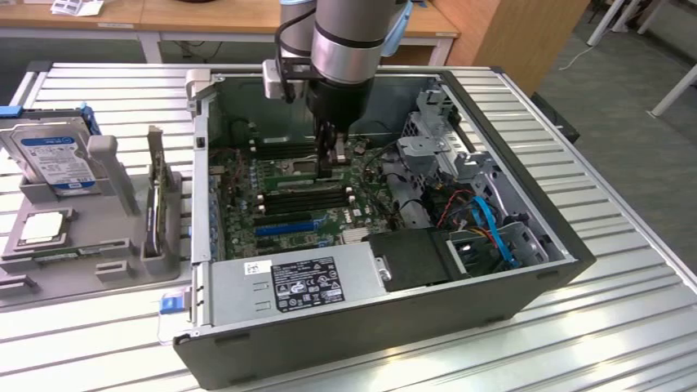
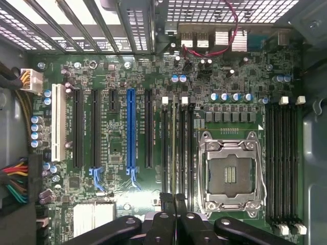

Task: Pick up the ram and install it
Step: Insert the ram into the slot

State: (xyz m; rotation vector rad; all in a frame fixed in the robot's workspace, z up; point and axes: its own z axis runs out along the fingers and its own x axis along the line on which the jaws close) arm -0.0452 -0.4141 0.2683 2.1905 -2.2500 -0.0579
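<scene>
Inside an open dark-grey desktop computer case (image 1: 381,327) on a ribbed metal table (image 1: 621,327), the robot arm's black gripper (image 1: 332,159) reaches down to the green motherboard (image 2: 240,76). It is at the bank of long black memory slots (image 2: 164,148) just beside the silver processor socket (image 2: 230,173). The ram (image 2: 173,148), a long, thin green circuit-board stick seen edge-on from the wrist, lies along the second slot of that bank, running straight out from between the fingertips. Whether it is seated or only resting at the slot's mouth cannot be told. The likely danger here is misalignment: a stick slightly tilted or off the slot's line could jam against the slot walls or end clips. Downward force could then strain the board or make the stick slip in the grip. The neighbouring slots lie close on either side and leave little room for error. The jaws stand almost together, with just a sliver between them, and appear clamped on the ram's upper edge. On the exterior view's left, well apart from the case, a silver blue-labelled hard drive (image 1: 55,155) stands in a grey plastic fixture (image 1: 44,286).
</scene>
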